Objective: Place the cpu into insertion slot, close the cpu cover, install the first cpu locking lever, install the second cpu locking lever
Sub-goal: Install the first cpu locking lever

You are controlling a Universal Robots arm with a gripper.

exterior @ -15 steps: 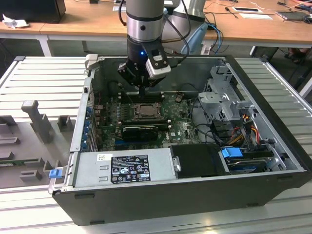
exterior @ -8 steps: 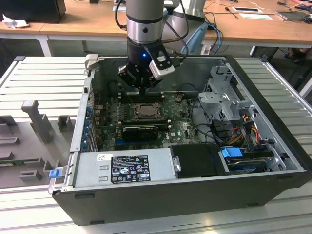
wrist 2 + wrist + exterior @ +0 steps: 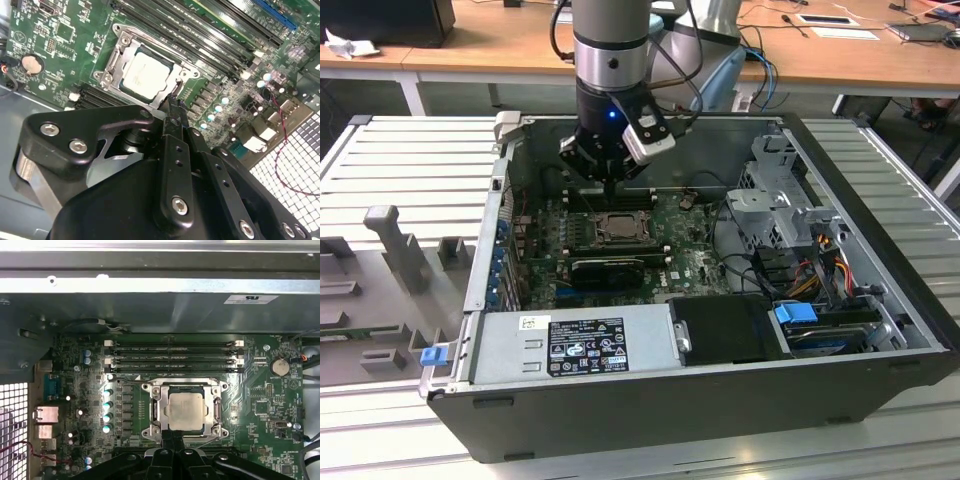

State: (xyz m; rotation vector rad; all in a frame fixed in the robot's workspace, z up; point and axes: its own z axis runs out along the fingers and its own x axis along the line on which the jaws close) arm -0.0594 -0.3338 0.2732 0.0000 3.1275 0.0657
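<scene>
The cpu (image 3: 186,410) lies flat in the insertion slot (image 3: 186,390) on the green motherboard, its dull silver top showing in both wrist views and also in the exterior view (image 3: 618,227). The cpu cover (image 3: 157,412), a silver frame, lies down around the cpu (image 3: 145,71) with the chip showing through its window. My gripper (image 3: 175,102) is shut with nothing in it. Its narrow black fingertips (image 3: 172,435) meet at the edge of the cover's frame (image 3: 116,54), by a thin metal lever end. In the exterior view the gripper (image 3: 610,185) hangs straight down over the socket's far side.
Long black memory slots (image 3: 172,352) run beside the socket. A long black card (image 3: 608,268) lies on its near side. The grey power supply (image 3: 575,345), a drive cage (image 3: 780,200) with cables and the case walls (image 3: 500,200) close in the board. A coin cell (image 3: 279,367) sits nearby.
</scene>
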